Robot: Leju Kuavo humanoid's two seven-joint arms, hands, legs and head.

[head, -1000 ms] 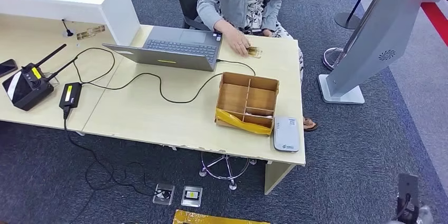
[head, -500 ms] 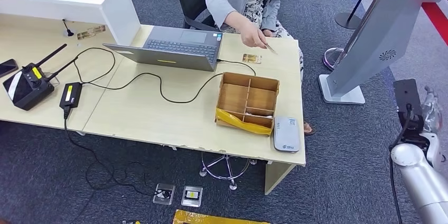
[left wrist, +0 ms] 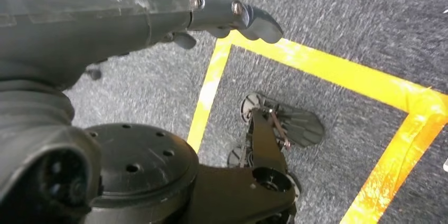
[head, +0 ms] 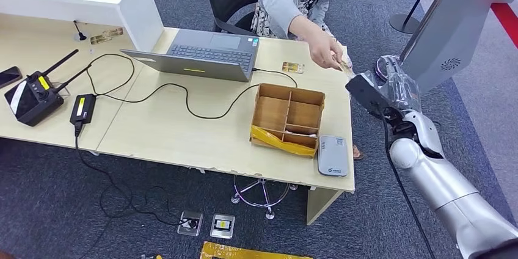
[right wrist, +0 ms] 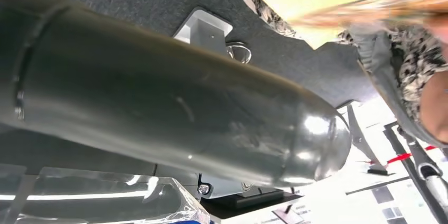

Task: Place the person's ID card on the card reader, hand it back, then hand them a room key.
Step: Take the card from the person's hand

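**Card offered at the bench corner**

My right hand (head: 391, 88) is raised beside the bench (head: 183, 131); it is open and empty. The person's hand (head: 327, 54) holds the ID card (head: 346, 66) just beside it. Card reader (head: 331, 156) lies beside the wooden box (head: 287, 118). My left hand (left wrist: 232, 15) hangs above the floor, apparently holding nothing.

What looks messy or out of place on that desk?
The cardboard box has a crumpled strip of yellow tape hanging loose along its front edge. A black cable snakes across the desk, and a card lies loose beside the laptop. Nothing looks spilled or broken.
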